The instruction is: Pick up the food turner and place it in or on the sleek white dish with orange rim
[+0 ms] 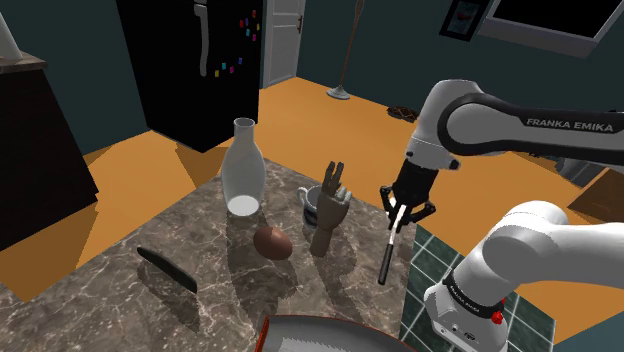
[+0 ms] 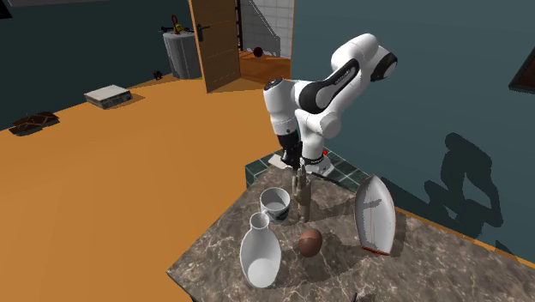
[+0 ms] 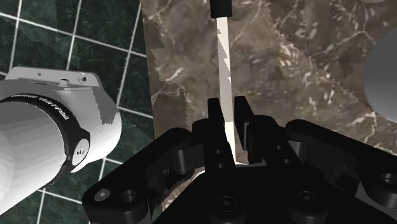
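Marble veined in brown and grey covers the bench (image 1: 215, 290), a flat, glossy slab. One bench edge butts against the green-tiled stand (image 1: 432, 268).

The all-black gripper (image 1: 401, 212) pinches the food turner (image 1: 391, 243). Its two fingers (image 3: 216, 121) press on the narrow side edges of a thin, pale, strip-shaped section. The opposite end of the tool is a slim black handle (image 1: 385, 265). In the shoulder view the turner hangs from the gripper with a slight tilt, handle lowest, over the bench edge that meets the stand. Whether the handle tip touches the marble cannot be told.

The dish (image 1: 325, 336) sits at the bench edge nearest the shoulder camera. It has a smooth pale surface and a thin orange rim. In the second exterior view it reads as a pointed oval, steeply tilted.

Other items on the bench:
- A white vase (image 1: 243, 168), bulbous with a narrow neck, stands toward the far edge.
- A small white cup (image 1: 312, 205) stands just beside a brown jointed hand model (image 1: 330, 212), which is upright.
- A smooth brown ovoid (image 1: 273, 242) lies near the base of the hand model.
- A long, flat black item (image 1: 167, 268) lies toward the edge on the shoulder view's left.

The hand model is the item nearest the gripper and stands apart from it. Bare marble runs along the stand-side edge from the turner to the dish, and between the ovoid and the dish.
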`<state>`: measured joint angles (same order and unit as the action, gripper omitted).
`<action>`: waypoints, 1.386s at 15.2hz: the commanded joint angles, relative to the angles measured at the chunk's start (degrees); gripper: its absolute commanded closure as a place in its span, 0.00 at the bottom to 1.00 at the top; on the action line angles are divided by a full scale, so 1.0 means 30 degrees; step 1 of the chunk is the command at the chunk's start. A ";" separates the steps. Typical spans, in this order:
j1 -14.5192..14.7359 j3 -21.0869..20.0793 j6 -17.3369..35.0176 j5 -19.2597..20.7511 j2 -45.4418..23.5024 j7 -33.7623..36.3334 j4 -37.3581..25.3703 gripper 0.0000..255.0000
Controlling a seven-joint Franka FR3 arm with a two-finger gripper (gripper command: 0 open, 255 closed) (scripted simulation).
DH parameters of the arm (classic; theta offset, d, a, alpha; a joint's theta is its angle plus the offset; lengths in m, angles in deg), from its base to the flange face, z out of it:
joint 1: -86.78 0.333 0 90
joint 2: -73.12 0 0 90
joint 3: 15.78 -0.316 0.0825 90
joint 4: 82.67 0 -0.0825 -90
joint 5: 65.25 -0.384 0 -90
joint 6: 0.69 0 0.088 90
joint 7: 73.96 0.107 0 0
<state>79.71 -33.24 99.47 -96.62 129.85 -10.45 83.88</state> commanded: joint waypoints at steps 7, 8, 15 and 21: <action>-0.0270 0.0704 -0.2148 0.0799 0.0439 0.0601 -0.1791 1.00; -0.0298 0.0784 -0.2396 0.0884 0.0460 0.0671 -0.2028 1.00; 0.1877 -0.2062 -0.2521 -0.2227 0.1801 0.3829 -0.1978 1.00; 0.3506 -0.5184 -0.1998 -0.5241 0.1832 0.6814 -0.2903 1.00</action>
<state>89.60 -47.35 93.34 -110.96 135.53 8.37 76.03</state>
